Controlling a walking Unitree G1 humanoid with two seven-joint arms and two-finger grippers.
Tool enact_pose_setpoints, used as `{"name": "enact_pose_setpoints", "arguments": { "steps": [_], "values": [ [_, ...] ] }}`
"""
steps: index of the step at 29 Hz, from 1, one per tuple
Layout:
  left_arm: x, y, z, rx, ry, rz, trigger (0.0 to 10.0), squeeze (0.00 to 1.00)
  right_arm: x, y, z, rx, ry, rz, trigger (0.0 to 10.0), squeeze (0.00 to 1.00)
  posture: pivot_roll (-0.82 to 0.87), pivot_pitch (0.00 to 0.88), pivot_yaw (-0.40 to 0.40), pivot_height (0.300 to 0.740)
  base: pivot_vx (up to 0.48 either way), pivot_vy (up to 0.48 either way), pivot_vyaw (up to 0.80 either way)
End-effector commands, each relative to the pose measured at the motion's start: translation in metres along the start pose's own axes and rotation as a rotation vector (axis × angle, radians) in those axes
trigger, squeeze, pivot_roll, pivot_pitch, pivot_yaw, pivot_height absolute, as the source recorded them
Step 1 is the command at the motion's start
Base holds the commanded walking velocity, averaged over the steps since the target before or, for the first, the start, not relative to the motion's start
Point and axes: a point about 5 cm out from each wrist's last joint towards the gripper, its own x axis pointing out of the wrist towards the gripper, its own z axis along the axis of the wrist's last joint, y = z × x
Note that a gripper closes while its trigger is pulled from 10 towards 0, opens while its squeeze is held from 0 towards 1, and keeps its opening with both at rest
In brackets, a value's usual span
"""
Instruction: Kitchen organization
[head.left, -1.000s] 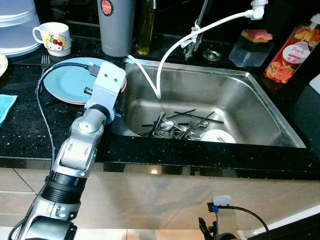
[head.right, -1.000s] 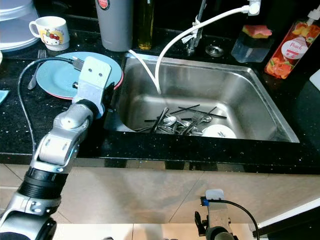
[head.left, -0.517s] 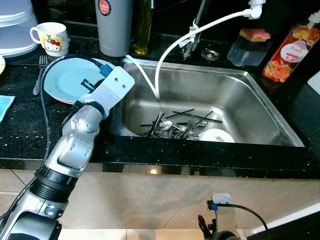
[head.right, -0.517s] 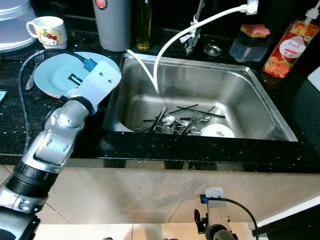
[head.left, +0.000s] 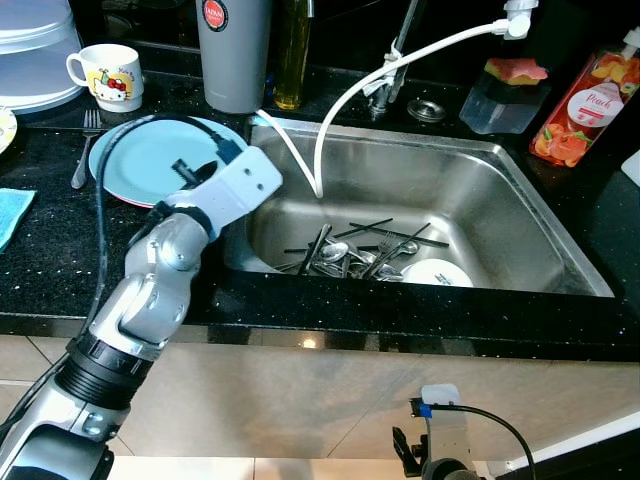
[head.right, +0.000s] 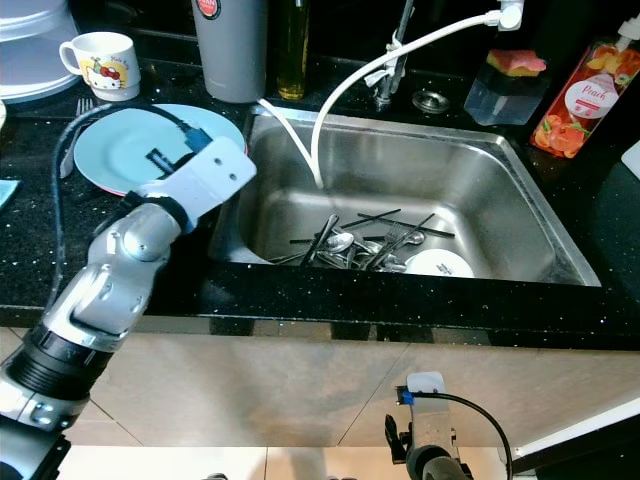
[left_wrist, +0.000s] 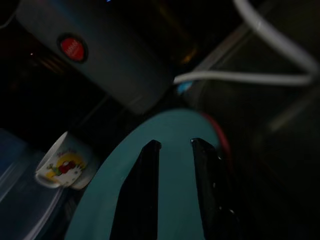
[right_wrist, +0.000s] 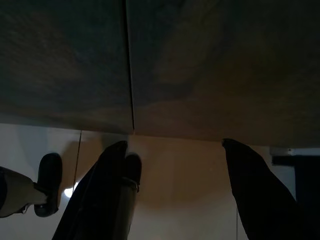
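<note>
A light blue plate (head.left: 140, 150) lies on the black counter left of the sink, stacked on a pink-rimmed plate. My left gripper (head.left: 190, 168) hovers low over the blue plate, pointing toward the back of the counter. In the left wrist view its two fingers (left_wrist: 176, 142) stand slightly apart over the plate (left_wrist: 172, 195), open and holding nothing. The steel sink (head.left: 500, 200) holds a pile of cutlery (head.left: 350, 255) and a small white dish (head.left: 435, 272). My right gripper (right_wrist: 174, 145) hangs open by the cabinet front, above the floor.
A cartoon mug (head.left: 105, 72), a grey thermos (head.left: 235, 50) and an oil bottle (head.left: 292, 55) stand behind the plate. A fork (head.left: 82, 150) lies left of it. A white hose (head.left: 340, 110) droops into the sink. Sponge holder (head.left: 505, 90) and peach bottle (head.left: 585, 105) stand at back right.
My left wrist has turned and stayed by the sink's left edge, so the gripper now points back over the blue plate. The view shifted slightly. The right arm still hangs.
</note>
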Motion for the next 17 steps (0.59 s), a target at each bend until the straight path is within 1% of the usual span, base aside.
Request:
{"name": "enact_pose_setpoints", "arguments": {
  "steps": [1,3,4,5,6,7,8,9,11,15,16,17],
  "values": [
    [-0.003,-0.006,0.011,-0.182,-0.091,0.016,10.0,0.0,-0.001,-0.002,-0.005,0.013,0.013,-0.011,10.0,0.0,0.19,0.083,-0.104,0.74,0.0,0.0,0.0],
    [-0.006,-0.008,0.014,-0.353,-0.124,0.04,10.0,0.0,0.0,-0.002,-0.005,0.012,0.013,-0.009,10.0,0.0,0.19,0.083,-0.104,0.74,0.0,0.0,0.0],
    [-0.007,-0.009,0.013,-0.396,-0.124,0.051,10.0,0.0,0.0,-0.002,-0.005,0.011,0.012,-0.009,10.0,0.0,0.19,0.083,-0.104,0.74,0.0,0.0,0.0],
    [-0.01,-0.013,0.008,-0.451,-0.087,0.06,10.0,0.0,0.0,-0.002,-0.005,0.011,0.012,-0.01,10.0,0.0,0.18,0.08,-0.1,0.74,0.0,0.0,0.0],
    [-0.01,-0.013,0.008,-0.451,-0.087,0.06,10.0,0.0,0.0,-0.002,-0.005,0.011,0.012,-0.01,10.0,0.0,0.18,0.08,-0.1,0.74,0.0,0.0,0.0],
    [-0.021,-0.019,-0.001,-0.551,-0.037,0.092,10.0,0.0,-0.001,-0.005,-0.004,0.011,0.008,-0.016,10.0,0.0,0.18,0.079,-0.098,0.74,0.0,0.0,0.0],
    [-0.026,-0.019,-0.002,-0.581,-0.039,0.108,10.0,0.0,-0.001,-0.005,-0.004,0.012,0.007,-0.018,10.0,0.0,0.18,0.079,-0.098,0.74,0.0,0.0,0.0],
    [-0.026,-0.019,-0.002,-0.581,-0.039,0.108,10.0,0.0,-0.001,-0.005,-0.004,0.012,0.007,-0.018,10.0,0.0,0.18,0.079,-0.098,0.74,0.0,0.0,0.0],
    [-0.034,-0.018,0.002,-0.568,-0.083,0.13,10.0,0.0,-0.001,-0.006,-0.005,0.009,0.008,-0.018,10.0,0.0,0.19,0.078,-0.102,0.74,0.0,0.0,0.0],
    [-0.039,-0.016,0.001,-0.543,-0.116,0.149,10.0,0.0,-0.001,-0.005,-0.005,0.005,0.01,-0.012,10.0,0.0,0.19,0.078,-0.102,0.74,0.0,0.0,0.0],
    [-0.043,-0.017,-0.009,-0.551,-0.097,0.171,10.0,0.0,0.001,-0.004,-0.004,0.002,0.006,-0.007,10.0,0.0,0.19,0.075,-0.103,0.74,0.0,0.0,0.0],
    [-0.044,-0.017,-0.015,-0.549,-0.088,0.184,10.0,0.0,0.001,-0.004,-0.003,0.002,0.004,-0.007,10.0,0.0,0.19,0.072,-0.105,0.74,0.0,0.0,0.0]
  ]
}}
